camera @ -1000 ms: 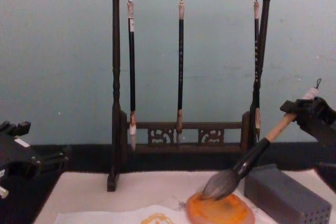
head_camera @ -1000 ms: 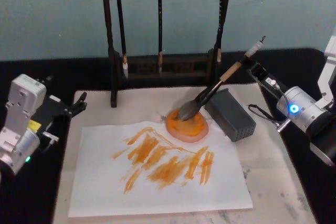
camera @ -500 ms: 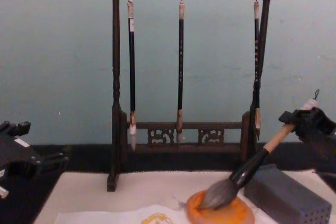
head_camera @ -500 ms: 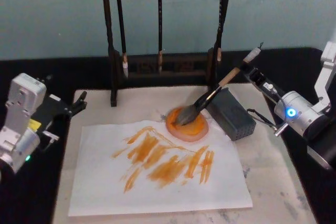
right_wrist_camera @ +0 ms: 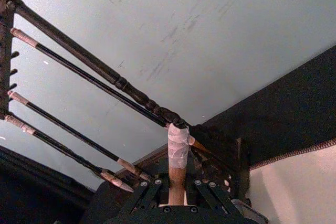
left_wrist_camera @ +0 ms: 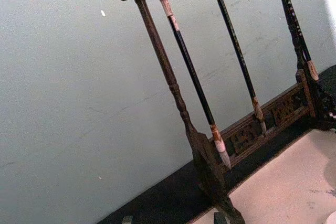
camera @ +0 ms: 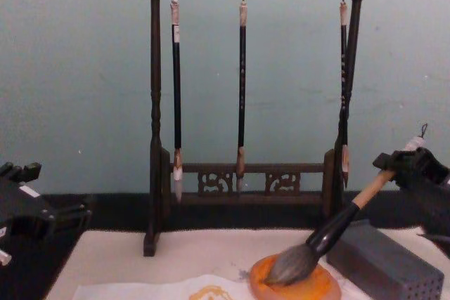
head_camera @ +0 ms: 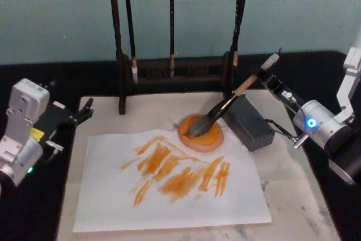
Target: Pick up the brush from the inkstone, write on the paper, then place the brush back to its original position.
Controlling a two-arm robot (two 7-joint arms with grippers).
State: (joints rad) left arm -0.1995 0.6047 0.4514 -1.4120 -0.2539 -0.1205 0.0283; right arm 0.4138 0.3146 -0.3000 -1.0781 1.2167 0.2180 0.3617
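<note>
1. Head view: the right gripper is closed on the upper end of the brush, just below its white cap. The brush slants down to the left, and its tuft lies in the orange dish at the far right corner of the paper, which carries orange strokes. The handle passes over the far left corner of the grey block; I cannot tell whether they touch. The left gripper is parked at the left edge of the mat, fingers apart and holding nothing.
2. Left wrist view: the wooden rack stands at the far edge of the mat with thin brushes hanging from it.
3. Right wrist view: the brush sits squarely between the closed fingers with its taped cap above them, so the hold looks centred.
4. Chest view: the tuft presses on the dish. The brush rises to the right gripper, above the block.
5. The writing looks done, and the step in hand is most likely setting the brush down.
   - Ease the handle lower until it bears on something firm, keeping the tuft inside the rim.
   - Open slowly.
   - Draw back to the right along the handle's line, so the cap's loop does not snag and the brush does not roll onto the paper.
</note>
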